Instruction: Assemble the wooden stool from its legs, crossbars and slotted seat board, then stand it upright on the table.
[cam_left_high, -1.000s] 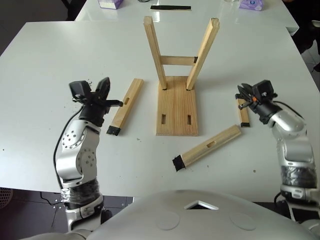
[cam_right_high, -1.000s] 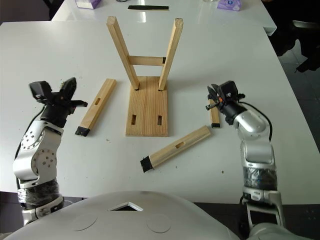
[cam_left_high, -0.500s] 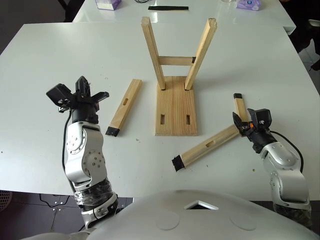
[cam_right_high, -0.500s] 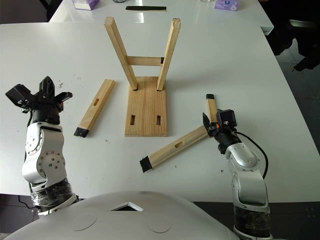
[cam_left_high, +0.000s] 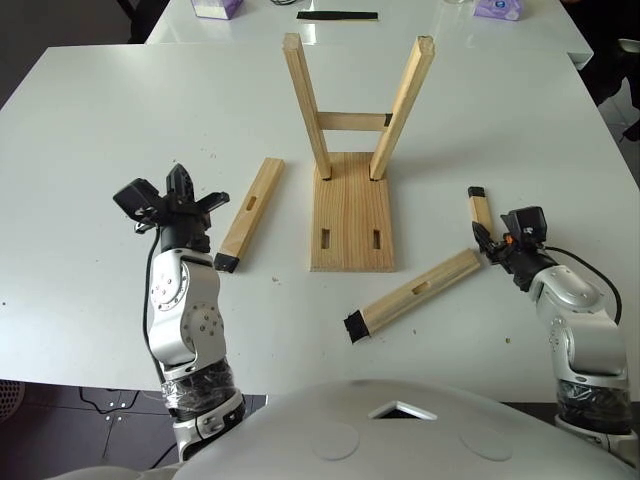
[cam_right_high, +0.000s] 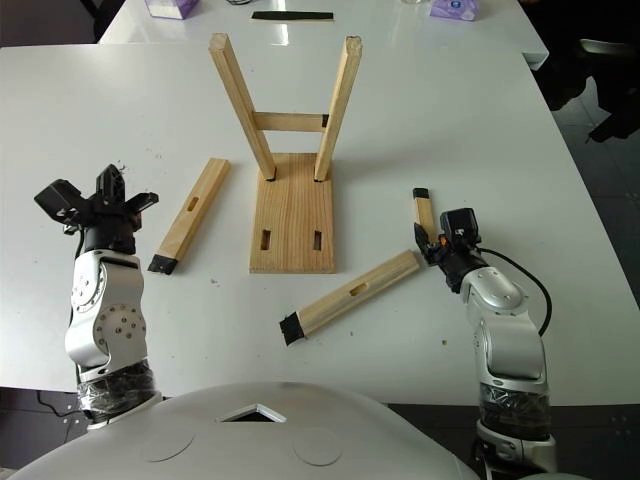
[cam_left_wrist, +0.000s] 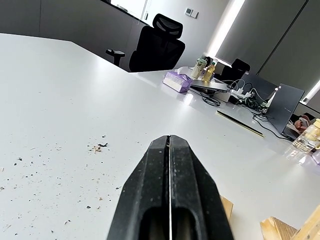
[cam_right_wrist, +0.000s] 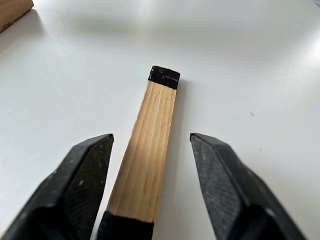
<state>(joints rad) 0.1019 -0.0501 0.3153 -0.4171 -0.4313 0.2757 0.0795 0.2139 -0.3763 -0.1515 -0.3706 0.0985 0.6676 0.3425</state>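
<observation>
Toward the left edge of the table (cam_left_high: 90, 110), the left gripper (cam_left_wrist: 170, 142) is held above the surface, clenched on nothing, its fingers pressed flat together. Just beside it lies a loose leg (cam_left_high: 250, 213), its black cap pointing at the near edge. At the middle the seat board (cam_left_high: 352, 240) lies flat, with two legs (cam_left_high: 307, 105) standing in its far slots, joined by a crossbar (cam_left_high: 352, 121). A second loose leg (cam_left_high: 413, 294) lies slantwise nearer the near edge. Toward the right edge the right gripper (cam_right_wrist: 150, 137) is about half open, its fingers (cam_right_wrist: 87, 165) either side of a short crossbar (cam_left_high: 480, 213) lying flat, not touching it.
</observation>
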